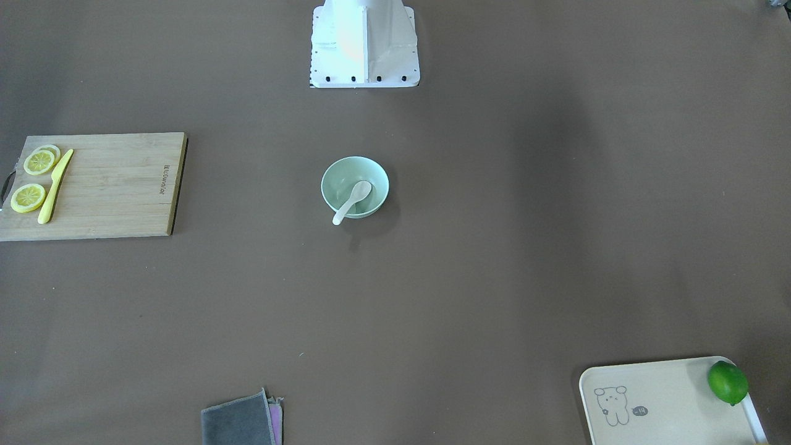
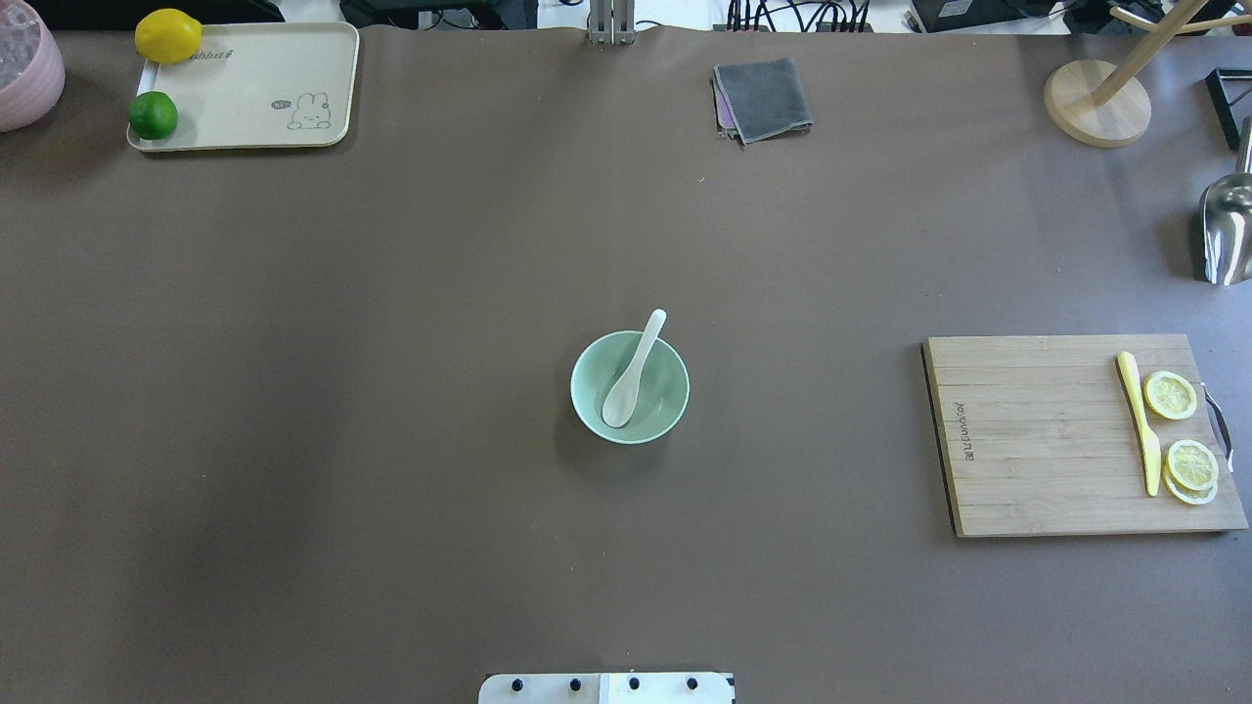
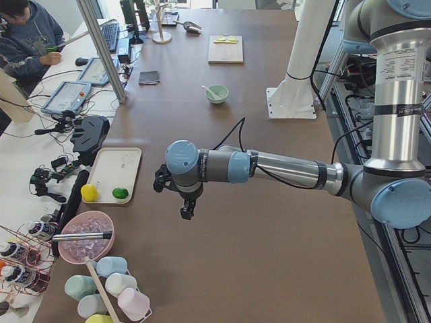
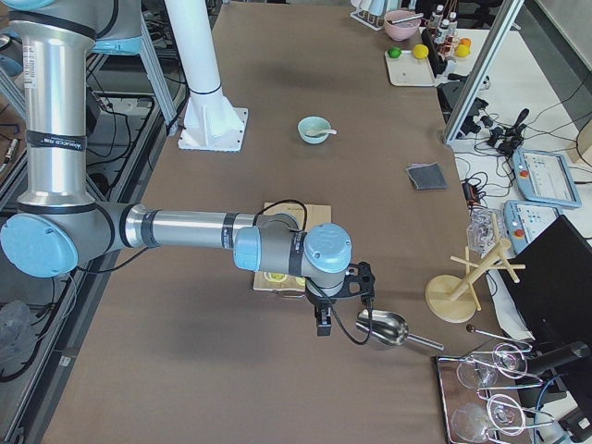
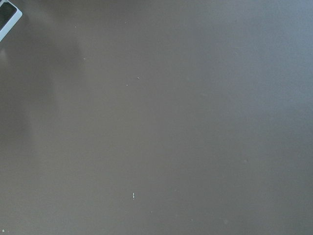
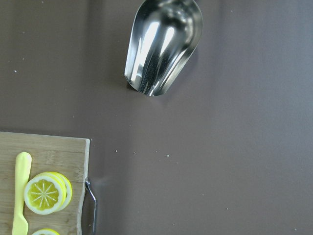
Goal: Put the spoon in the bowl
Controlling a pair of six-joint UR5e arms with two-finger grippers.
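Observation:
The pale mint-green bowl [image 2: 665, 401] stands at the table's middle, also in the front-facing view [image 1: 338, 179]. The white spoon [image 2: 634, 370] lies in it, scoop down inside, handle leaning over the rim [image 1: 352, 201]. Both show small in the side views [image 3: 217, 93] [image 4: 314, 129]. My left gripper [image 3: 185, 210] hangs over bare table near the tray end, far from the bowl. My right gripper [image 4: 322, 326] hangs near the metal scoop, far from the bowl. I cannot tell if either is open or shut.
A wooden cutting board [image 2: 1037, 435] on the right holds a yellow knife [image 2: 1140, 422] and lemon slices [image 2: 1171, 395]. A tray [image 2: 254, 88] with a lemon and a lime is at the far left. A grey cloth [image 2: 763, 98] lies near the top middle; a metal scoop [image 2: 1226, 230] and wooden stand [image 2: 1095, 103] lie far right.

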